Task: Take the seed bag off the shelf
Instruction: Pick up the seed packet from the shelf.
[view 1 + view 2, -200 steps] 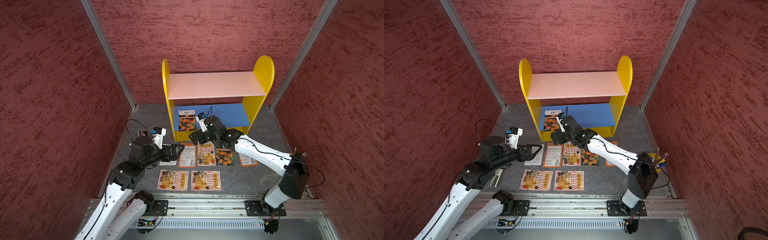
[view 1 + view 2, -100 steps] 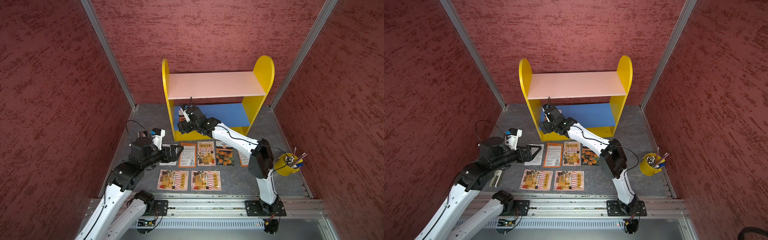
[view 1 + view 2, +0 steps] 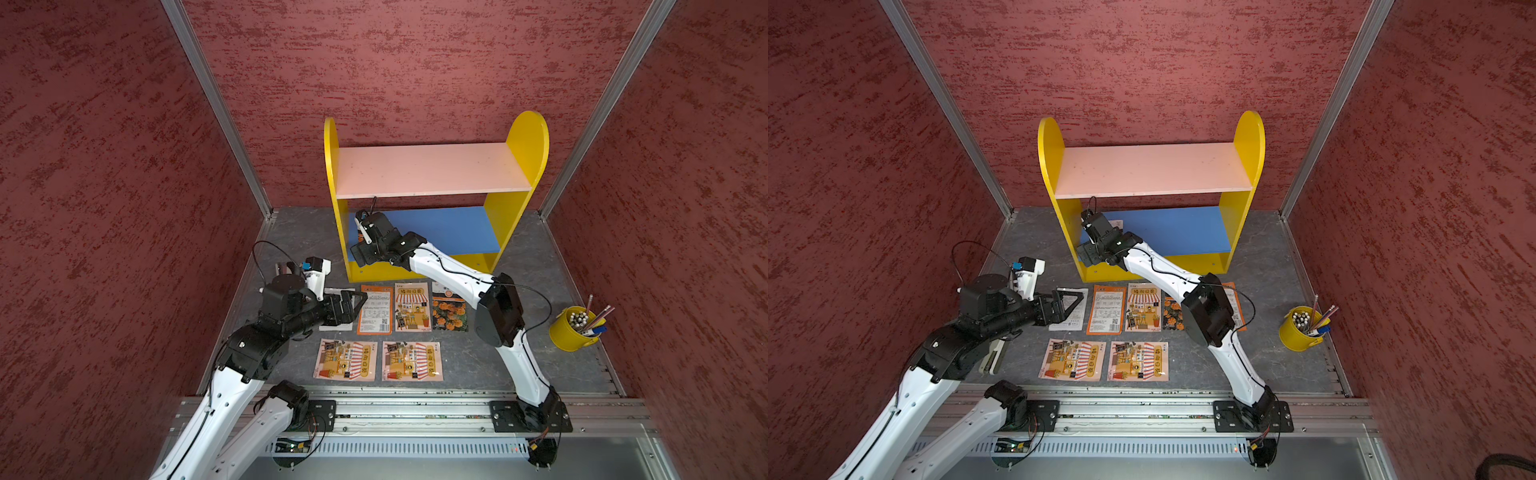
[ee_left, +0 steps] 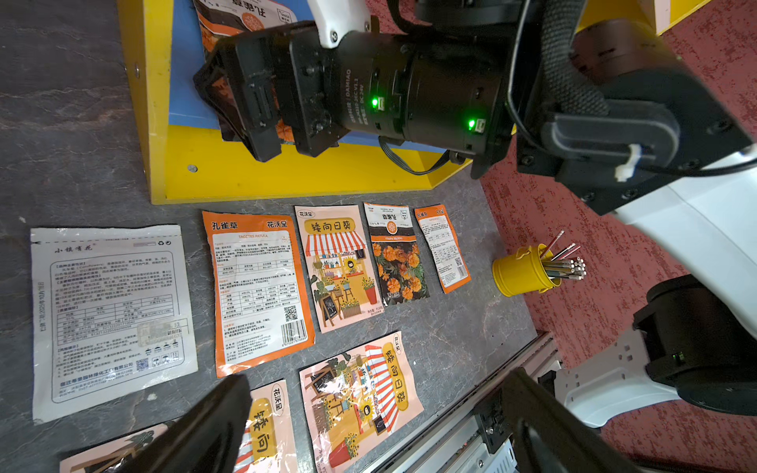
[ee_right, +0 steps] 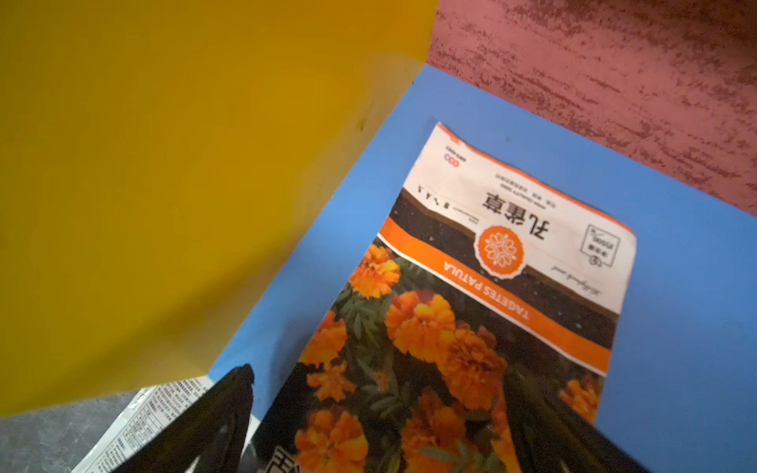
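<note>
Seed bag [image 5: 471, 307], printed with orange marigolds, lies flat on the blue lower board [image 5: 676, 327] of the shelf [image 3: 428, 170], at its left end beside the yellow side panel [image 5: 164, 184]. The right arm reaches from the counter's [image 3: 519, 257] front edge, elbow raised over the row of packets [image 3: 411, 307]. The right hand [image 5: 389, 389] is spread over the bag's near end, gripping nothing. The left hand [image 3: 355, 302], also spread and empty, hovers level above a white packet [image 4: 110, 311] near the counter's left edge.

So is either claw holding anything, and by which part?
Nothing is held. The right gripper stands open over the near end of the marigold seed bag on the shelf; the left gripper hangs open.
</note>
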